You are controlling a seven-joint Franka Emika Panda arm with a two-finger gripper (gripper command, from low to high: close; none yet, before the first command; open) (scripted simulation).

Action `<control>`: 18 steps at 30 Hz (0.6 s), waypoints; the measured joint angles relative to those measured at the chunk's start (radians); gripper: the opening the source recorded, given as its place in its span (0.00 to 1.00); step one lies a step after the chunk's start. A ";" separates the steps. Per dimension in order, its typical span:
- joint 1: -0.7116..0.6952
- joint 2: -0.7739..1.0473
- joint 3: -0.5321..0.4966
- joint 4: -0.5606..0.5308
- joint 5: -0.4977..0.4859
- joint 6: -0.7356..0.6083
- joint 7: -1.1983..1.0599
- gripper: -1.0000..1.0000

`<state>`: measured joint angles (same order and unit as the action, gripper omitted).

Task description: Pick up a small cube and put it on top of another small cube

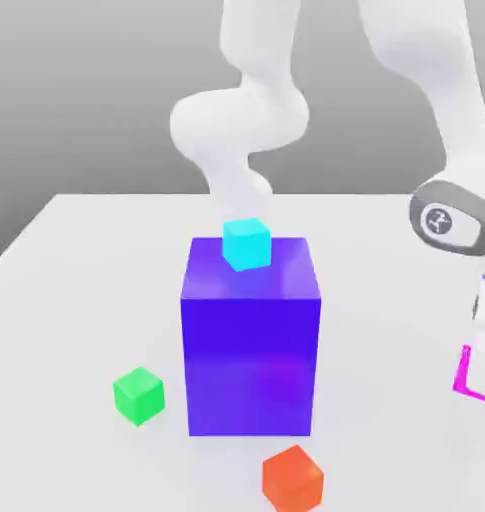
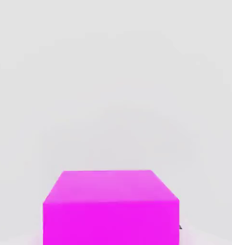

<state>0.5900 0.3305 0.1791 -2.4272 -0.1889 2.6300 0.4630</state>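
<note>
The small magenta cube (image 1: 462,375) is at the exterior view's right edge, partly covered by my gripper (image 1: 483,365), which reaches down over it from the white wrist (image 1: 448,220). In the hand view the magenta cube (image 2: 110,208) sits very close, directly under the hand. The gripper is shut on this cube. The small green cube (image 1: 139,394) rests on the white table, at the exterior view's left of the big block and far from the gripper.
A tall blue-purple block (image 1: 252,340) stands mid-table with a cyan cube (image 1: 247,244) on top. An orange cube (image 1: 293,478) lies in front of it. The block stands between the gripper and the green cube. White table (image 1: 76,300) spreads around them.
</note>
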 joint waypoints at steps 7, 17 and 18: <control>0.016 0.080 0.044 0.075 -0.071 -0.080 -0.187 0.00; -0.009 0.134 0.104 0.130 -0.127 -0.139 -0.479 0.00; -0.015 0.134 0.110 0.132 -0.130 -0.141 -0.509 0.00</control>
<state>0.5749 0.4647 0.2890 -2.2954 -0.3191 2.4888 -0.0459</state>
